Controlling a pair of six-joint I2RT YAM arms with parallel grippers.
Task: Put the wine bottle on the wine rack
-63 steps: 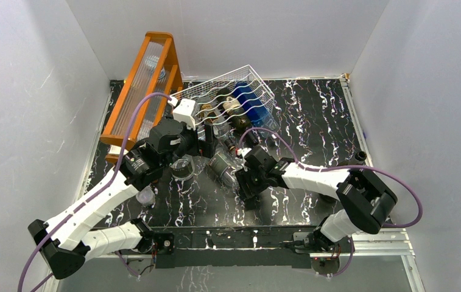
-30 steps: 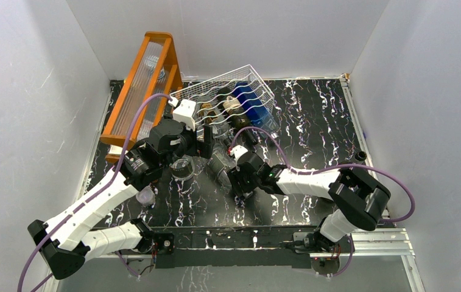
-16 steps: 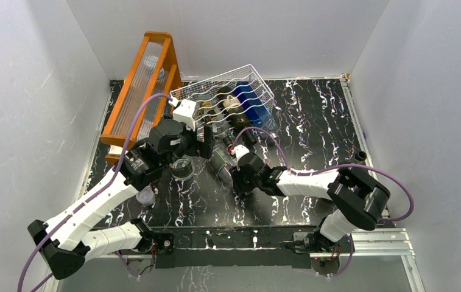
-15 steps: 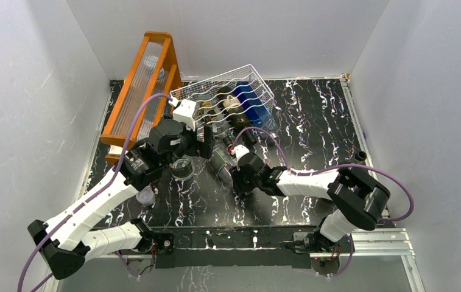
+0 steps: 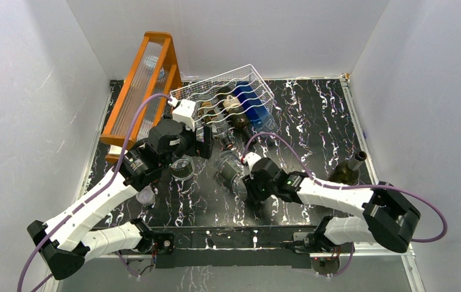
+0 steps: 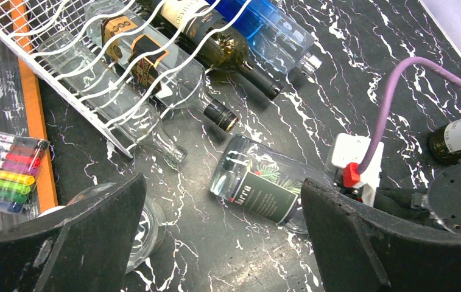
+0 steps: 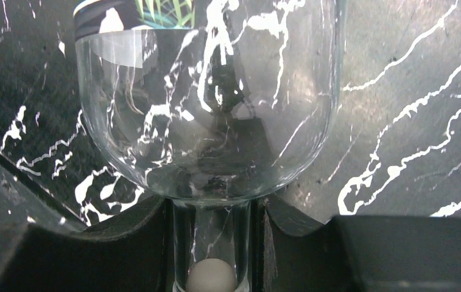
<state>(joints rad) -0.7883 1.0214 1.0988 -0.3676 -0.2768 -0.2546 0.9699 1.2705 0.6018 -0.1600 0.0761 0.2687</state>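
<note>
A clear wine bottle (image 5: pixel 229 169) with a dark green label lies on the black marbled table, also in the left wrist view (image 6: pixel 263 191). My right gripper (image 5: pixel 249 178) is shut on its neck (image 7: pixel 211 234), with the bottle's round shoulder (image 7: pixel 209 109) just ahead of the fingers. The white wire wine rack (image 5: pixel 231 91) stands at the back and holds a clear bottle, a dark green bottle (image 6: pixel 206 33) and a blue bottle (image 6: pixel 270 27). My left gripper (image 5: pixel 207 144) is open and empty (image 6: pixel 221 255), hovering between the rack's front and the lying bottle.
A tall orange wooden frame (image 5: pixel 145 79) stands left of the rack. A glass jar (image 5: pixel 182 166) and a small clear cup (image 5: pixel 145 196) sit near my left arm. A dark green bottle (image 5: pixel 346 171) stands upright at the right. Coloured markers (image 6: pixel 8 173) lie by the orange frame.
My right arm has swung its elbow out to the right and drawn the clear bottle a little toward the near side, uncovering the upright green bottle. The left arm has hardly moved.
</note>
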